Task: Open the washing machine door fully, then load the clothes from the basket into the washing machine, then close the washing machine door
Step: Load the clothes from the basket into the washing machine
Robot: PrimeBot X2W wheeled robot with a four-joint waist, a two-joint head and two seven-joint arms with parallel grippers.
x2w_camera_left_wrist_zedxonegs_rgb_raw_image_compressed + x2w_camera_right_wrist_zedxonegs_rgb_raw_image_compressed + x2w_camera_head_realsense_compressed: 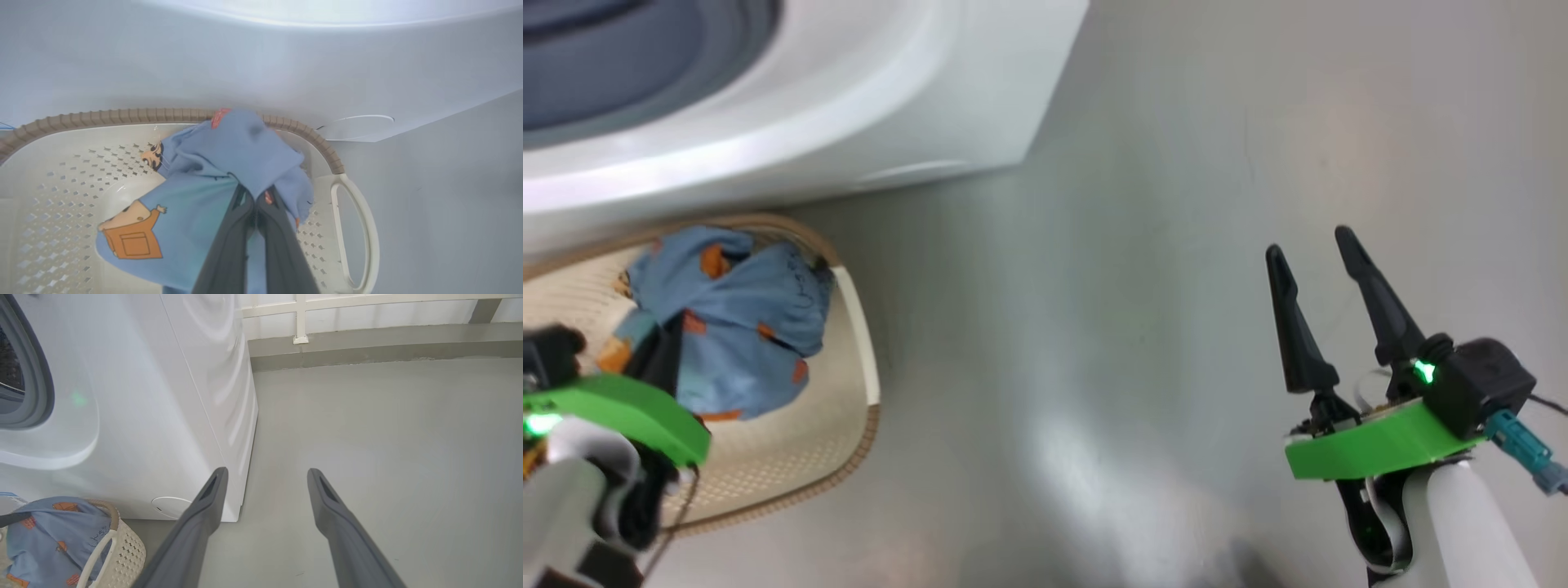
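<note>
The clothes (735,327), light-blue fabric with orange motifs, are bunched in the cream basket (849,425), which stands against the foot of the white washing machine (849,98). My left gripper (255,198) is shut on a fold of the clothes (196,220) over the basket's perforated floor (61,196); in the head view the left gripper (674,335) reaches into the bundle from the lower left. My right gripper (1308,245) hangs open over bare floor, well right of the basket. The machine's grey gasket (39,375) stands uncovered. The washing machine door is out of view.
The basket's brown rim (122,116) and its side handle (361,228) lie close under the machine's front, near a small round white flap (359,122). Grey floor (388,437) stretches right of the machine to a wall with a white rail (300,318).
</note>
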